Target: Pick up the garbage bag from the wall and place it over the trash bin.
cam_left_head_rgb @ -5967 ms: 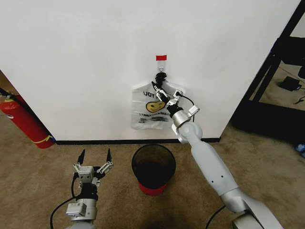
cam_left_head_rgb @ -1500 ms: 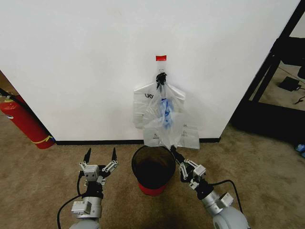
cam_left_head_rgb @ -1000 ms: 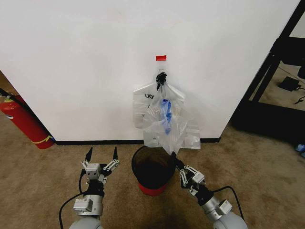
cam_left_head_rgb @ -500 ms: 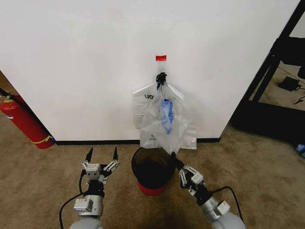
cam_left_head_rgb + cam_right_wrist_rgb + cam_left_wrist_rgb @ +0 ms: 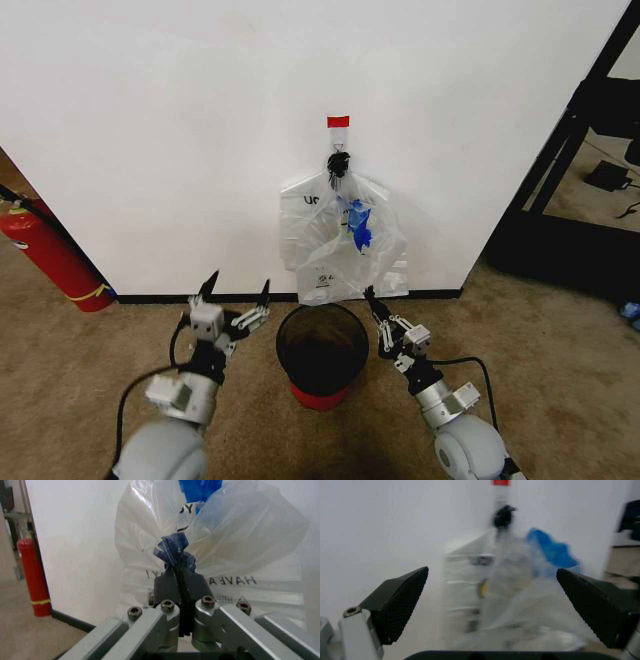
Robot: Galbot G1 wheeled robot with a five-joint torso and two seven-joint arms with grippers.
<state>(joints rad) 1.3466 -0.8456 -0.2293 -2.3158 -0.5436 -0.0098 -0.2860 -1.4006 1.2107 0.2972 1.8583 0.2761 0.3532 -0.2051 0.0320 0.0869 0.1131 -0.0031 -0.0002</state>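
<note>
The garbage bag (image 5: 362,252), translucent white with blue patches, hangs from the black hook (image 5: 338,164) on the wall (image 5: 180,130), below a red tape strip (image 5: 339,121). A like smiley bag (image 5: 298,222) hangs behind it. My right gripper (image 5: 371,297) is shut on a twisted lower fold of the garbage bag (image 5: 176,553), just above the trash bin's right rim. The trash bin (image 5: 322,352), black mesh with a red base, stands on the carpet under the bag. My left gripper (image 5: 237,293) is open left of the bin. In the left wrist view the left gripper (image 5: 492,609) faces the garbage bag (image 5: 530,603).
A red fire extinguisher (image 5: 48,255) leans at the wall on the far left. A black shelf frame (image 5: 575,140) stands at the right. Brown carpet (image 5: 80,380) lies open around the bin.
My right gripper has come down from near the hook, then moved toward the wall with the bag's fold, so the bag bulges slack. The left arm has lifted and moved forward toward the bag.
</note>
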